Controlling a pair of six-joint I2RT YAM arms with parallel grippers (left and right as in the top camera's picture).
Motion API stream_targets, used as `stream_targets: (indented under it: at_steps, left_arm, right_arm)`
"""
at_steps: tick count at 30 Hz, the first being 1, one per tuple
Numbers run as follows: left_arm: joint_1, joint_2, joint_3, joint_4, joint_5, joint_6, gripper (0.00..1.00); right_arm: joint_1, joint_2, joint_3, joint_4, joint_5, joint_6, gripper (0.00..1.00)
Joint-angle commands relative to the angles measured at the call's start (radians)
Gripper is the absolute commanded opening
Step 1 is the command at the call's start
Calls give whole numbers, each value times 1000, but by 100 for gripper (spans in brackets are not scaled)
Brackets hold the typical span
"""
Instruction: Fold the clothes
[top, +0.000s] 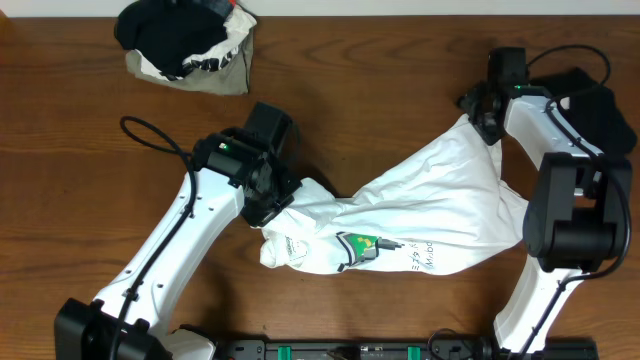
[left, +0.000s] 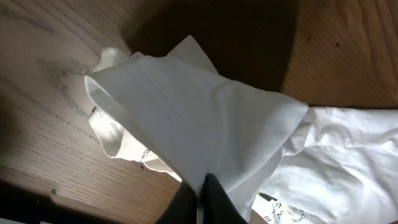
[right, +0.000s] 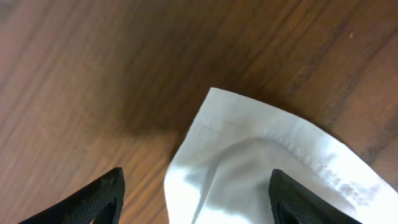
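Observation:
A large white T-shirt (top: 430, 215) lies crumpled across the middle of the wooden table, with a small dark and green print (top: 365, 245) near its front. At the shirt's left end my left gripper (top: 283, 205) is shut on a fold of the white cloth. In the left wrist view the cloth (left: 205, 118) rises in a peak from the pinched jaws of that gripper (left: 200, 186). My right gripper (top: 478, 122) is at the shirt's far right corner. It stands open (right: 197, 177), and the hemmed corner (right: 267, 162) lies between its fingers, touching neither.
A heap of other clothes (top: 190, 45), black, white with black print and olive-grey, sits at the back left. A dark shape (top: 600, 100) lies behind the right arm. A black rail (top: 360, 350) runs along the table's front edge.

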Motion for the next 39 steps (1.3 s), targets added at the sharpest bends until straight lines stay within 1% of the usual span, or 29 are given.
stream_targets:
  at_steps: [1, 15, 23, 29, 34, 36, 39]
  left_arm:
    - [3, 8, 4, -6, -24, 6, 6]
    - [3, 8, 4, -6, -23, 6, 6]
    - [3, 8, 4, -6, -23, 6, 6]
    - [3, 8, 4, -5, -23, 6, 6]
    - [3, 8, 4, 2, -23, 5, 6]
    - [3, 8, 4, 2, -23, 5, 6]
    - [3, 8, 4, 2, -23, 4, 6]
  right_arm:
    - [-8, 38, 18, 4, 18, 13, 73]
    - [-8, 53, 18, 2, 23, 13, 70]
    - [-8, 117, 18, 3, 38, 13, 69]
    - [-8, 125, 18, -28, 112, -11, 68]
    - [-7, 129, 18, -95, 200, -29, 69]
    - [-7, 134, 18, -109, 206, -58, 70]
    - [-8, 137, 18, -142, 205, -60, 71]
